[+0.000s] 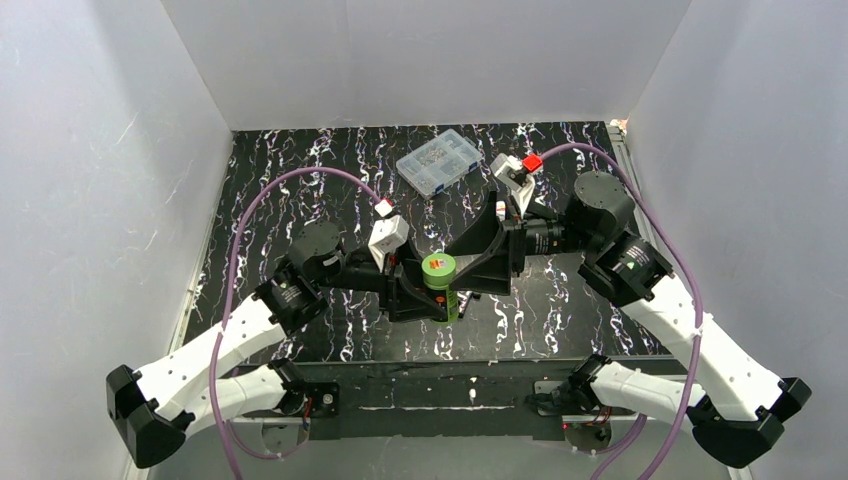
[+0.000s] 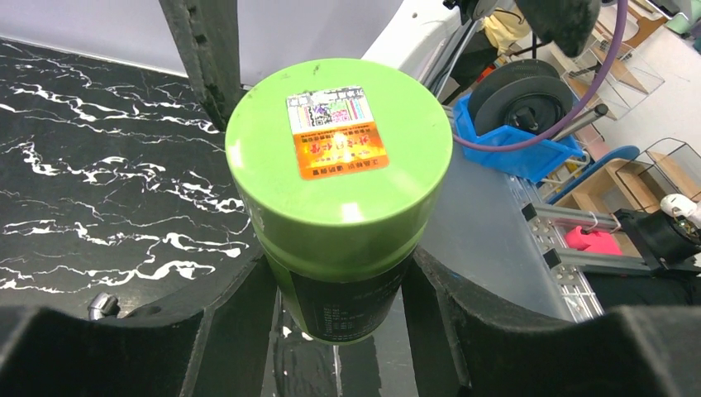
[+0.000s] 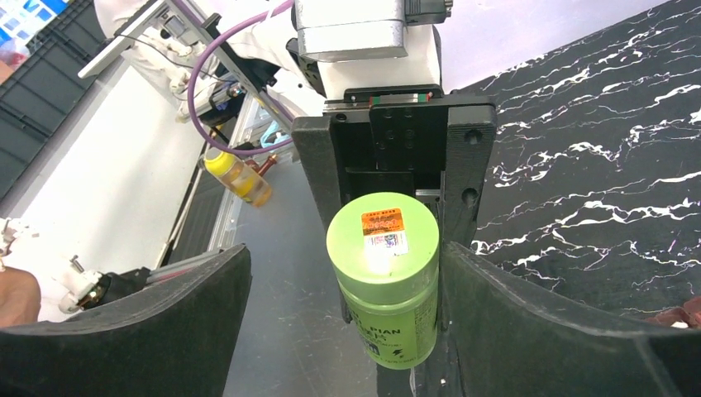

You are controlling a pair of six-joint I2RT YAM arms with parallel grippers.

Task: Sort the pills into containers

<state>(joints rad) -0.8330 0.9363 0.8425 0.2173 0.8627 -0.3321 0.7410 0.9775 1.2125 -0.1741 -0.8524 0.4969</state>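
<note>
While you look down from the top camera, you find the green-capped bottle (image 1: 438, 266) held upright above the black marbled table (image 1: 300, 160), nearer the arm bases than the clear organiser box (image 1: 438, 160) and well apart from it. Its cap is a bright, glossy green and sits closed on the bottle. On top is a sticker (image 2: 337, 132) with a white code patch over an orange band. Below the cap the round body carries a label, green with dark lettering on one side and dark on the other. You cannot see what is inside.

Your left gripper (image 2: 339, 302) is clamped on the bottle's body below the cap, one black finger (image 2: 248, 322) pressed to each side. Your right gripper (image 3: 364, 331) stands wide apart around the cap, the left finger (image 3: 165, 331) well clear and the other just beside the bottle. It comes in from the right side of the bottle.

The organiser box is divided into compartments holding small pale pieces, too small to identify.
</note>
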